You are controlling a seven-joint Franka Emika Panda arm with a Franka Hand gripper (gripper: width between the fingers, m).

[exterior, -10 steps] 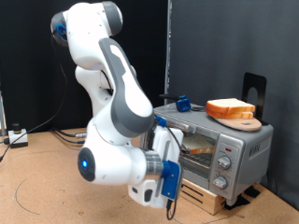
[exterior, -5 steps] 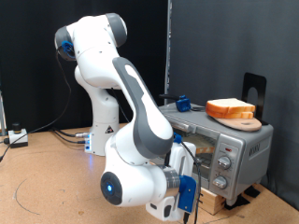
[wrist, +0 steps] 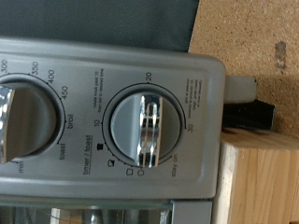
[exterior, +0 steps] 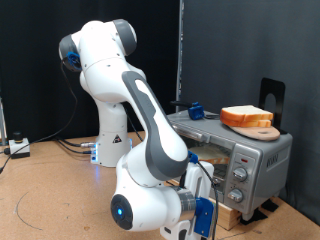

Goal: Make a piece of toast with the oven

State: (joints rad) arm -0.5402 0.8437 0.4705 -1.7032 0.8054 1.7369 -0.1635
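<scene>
The silver-grey oven [exterior: 215, 150] stands on a wooden pallet at the exterior view's right, with its glass door closed. Two alike slices of toast [exterior: 245, 115] lie stacked on a round wooden board [exterior: 262, 131] on the oven's top. My gripper [exterior: 204, 222] is low at the picture's bottom edge, just in front of the oven's knob panel [exterior: 240, 178]; its fingers are not clear there. The wrist view shows no fingers, only the oven's timer knob [wrist: 145, 131] close up, with a second knob [wrist: 11, 117] at the picture's edge. Nothing shows between the fingers.
A blue object [exterior: 196, 110] sits on the oven's top near its back. A black stand [exterior: 273, 95] rises behind the toast. The wooden pallet [wrist: 260, 177] and an oven foot [wrist: 248, 114] show in the wrist view. Cables lie on the table [exterior: 40, 190].
The arm's lower part and hand have swung down and toward the exterior view's right, ending closer to the oven's knob panel. The toast and oven have not moved.
</scene>
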